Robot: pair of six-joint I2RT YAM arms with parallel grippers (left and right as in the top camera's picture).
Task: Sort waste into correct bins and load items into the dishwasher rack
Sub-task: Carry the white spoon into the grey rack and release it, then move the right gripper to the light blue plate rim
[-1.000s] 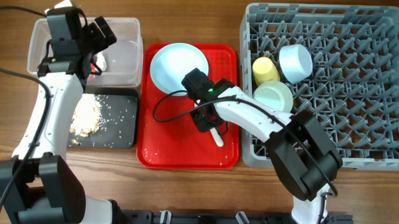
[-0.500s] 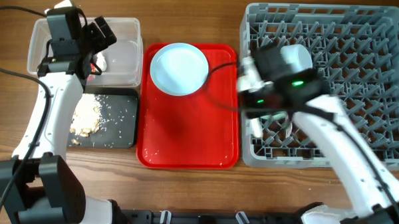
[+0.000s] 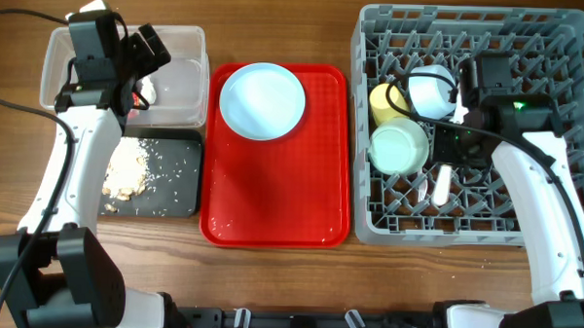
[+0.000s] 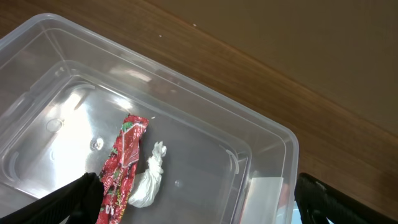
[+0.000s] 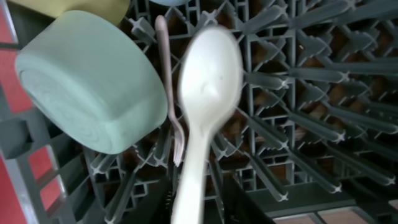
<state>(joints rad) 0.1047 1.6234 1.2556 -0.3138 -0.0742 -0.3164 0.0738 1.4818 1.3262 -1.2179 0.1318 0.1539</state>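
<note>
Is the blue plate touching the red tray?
Touching. The overhead view shows the plate lying flat on the red tray, inside its rim.

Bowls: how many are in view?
2. The mint green bowl lies at the left of the dishwasher rack; the pale blue bowl is just above it in the overhead view. The right arm could hide another.

Plastics on a wood top

The table [image 3: 278, 17] is smooth brown wood with grain. The tub [image 4: 267, 143] is clear glossy plastic, the wrapper [image 4: 121, 168] shiny crinkled red film. Rack [image 3: 554, 193]: matt grey plastic. Spoon [image 5: 208, 81]: smooth white plastic. Mint bowl [image 5: 93, 81]: matt, finely ringed. Red tray [image 3: 271, 202]: glossy. Leftovers [image 3: 126, 168]: rough, crumbly.
</note>
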